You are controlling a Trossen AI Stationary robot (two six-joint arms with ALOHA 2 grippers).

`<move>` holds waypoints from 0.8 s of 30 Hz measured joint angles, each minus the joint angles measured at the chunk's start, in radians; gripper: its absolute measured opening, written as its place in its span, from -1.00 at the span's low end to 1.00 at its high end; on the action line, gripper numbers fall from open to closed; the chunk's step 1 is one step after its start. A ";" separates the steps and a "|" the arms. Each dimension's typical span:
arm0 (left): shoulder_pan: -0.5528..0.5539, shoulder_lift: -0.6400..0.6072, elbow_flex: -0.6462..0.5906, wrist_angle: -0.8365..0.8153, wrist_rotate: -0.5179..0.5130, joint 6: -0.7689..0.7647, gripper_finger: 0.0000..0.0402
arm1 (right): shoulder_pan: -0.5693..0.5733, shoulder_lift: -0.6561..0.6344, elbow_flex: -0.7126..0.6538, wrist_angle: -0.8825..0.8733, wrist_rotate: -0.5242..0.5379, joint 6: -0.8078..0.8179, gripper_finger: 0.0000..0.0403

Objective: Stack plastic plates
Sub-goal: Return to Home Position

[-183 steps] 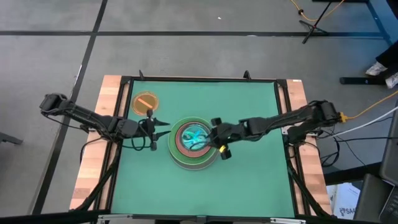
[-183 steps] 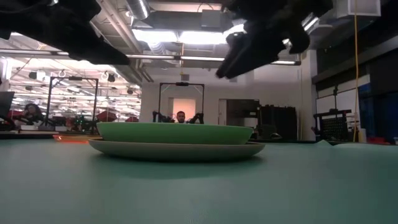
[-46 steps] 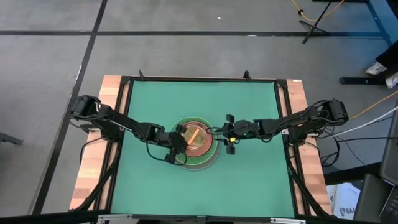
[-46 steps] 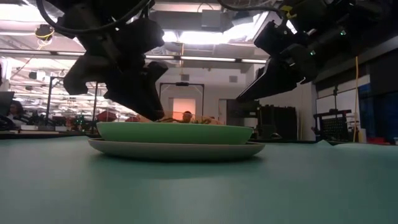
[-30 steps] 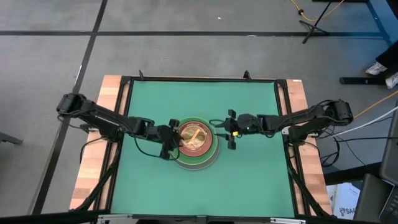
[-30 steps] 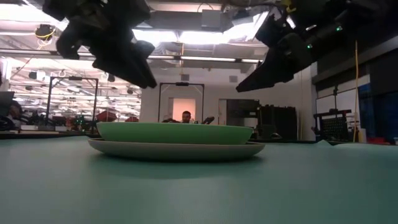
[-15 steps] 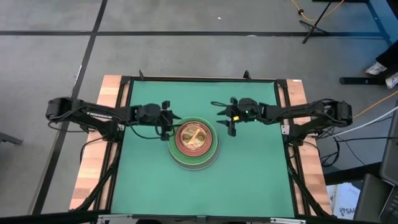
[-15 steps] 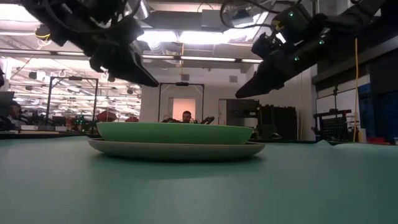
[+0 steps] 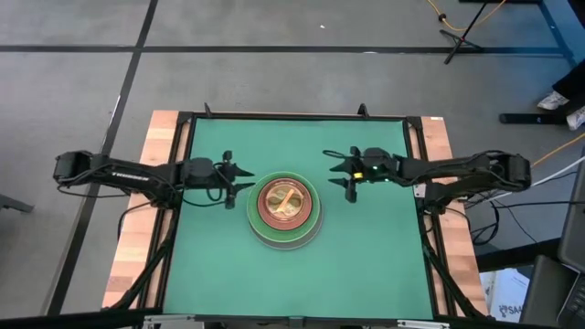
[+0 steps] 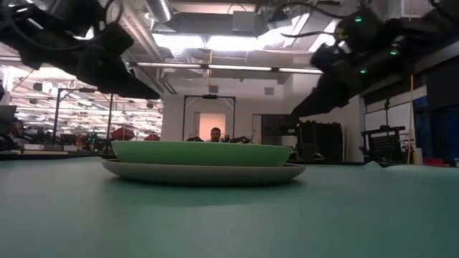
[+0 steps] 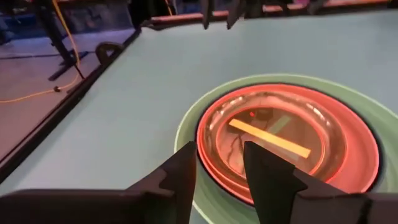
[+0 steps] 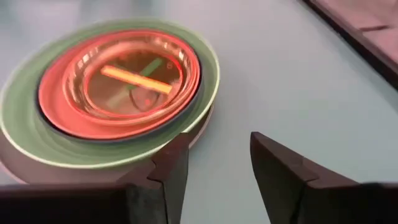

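Observation:
One stack of round plastic plates (image 9: 284, 211) sits at the table's middle: a grey-white plate at the bottom, light green on it, then dark green, salmon and a translucent orange one (image 11: 267, 138) on top. The smaller plates beneath the orange one are hidden. In the low view only the two large plates (image 10: 202, 161) show. My left gripper (image 9: 238, 179) hovers open to the left of the stack, fingers pointing at it. My right gripper (image 9: 338, 171) hovers open to the stack's upper right. Neither touches a plate.
Green table mat (image 9: 366, 265) lies bare around the stack on all sides. Wooden side rails (image 9: 137, 228) and a dark frame bound the table. The low view shows a room behind with a person (image 10: 208, 134) far off.
Both grippers have drawn back from the stack: the left toward the table's left edge, the right toward the right and far edges. The orange plate has moved from the mat's upper left to the top of the stack.

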 joint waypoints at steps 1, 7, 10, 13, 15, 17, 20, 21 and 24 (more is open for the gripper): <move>-0.003 -0.023 -0.013 0.001 -0.009 -0.009 -0.37 | 0.000 -0.029 -0.029 0.025 0.000 0.016 -0.21; -0.012 -0.170 -0.093 0.003 -0.005 -0.040 -0.57 | 0.000 -0.208 -0.169 0.113 0.054 0.069 -0.54; -0.012 -0.242 -0.135 0.001 -0.001 -0.063 -0.72 | 0.000 -0.295 -0.207 0.111 0.059 0.084 -0.73; -0.012 -0.318 -0.177 0.002 0.003 -0.082 -0.85 | 0.000 -0.378 -0.232 0.111 0.062 0.093 -0.90; -0.012 -0.370 -0.204 0.001 0.003 -0.085 -0.92 | 0.000 -0.433 -0.251 0.111 0.063 0.094 -0.97; -0.012 -0.423 -0.226 0.002 0.003 -0.085 -0.97 | 0.000 -0.492 -0.276 0.108 0.072 0.097 -0.97; -0.012 -0.494 -0.231 -0.026 0.004 -0.086 -0.99 | -0.001 -0.591 -0.310 0.105 0.113 0.120 -0.95; -0.012 -0.513 -0.231 -0.038 0.011 -0.086 -0.98 | -0.001 -0.621 -0.320 0.099 0.129 0.129 -0.95; -0.012 -0.555 -0.231 -0.046 0.048 -0.089 -0.96 | -0.001 -0.706 -0.344 0.051 0.151 0.160 -0.98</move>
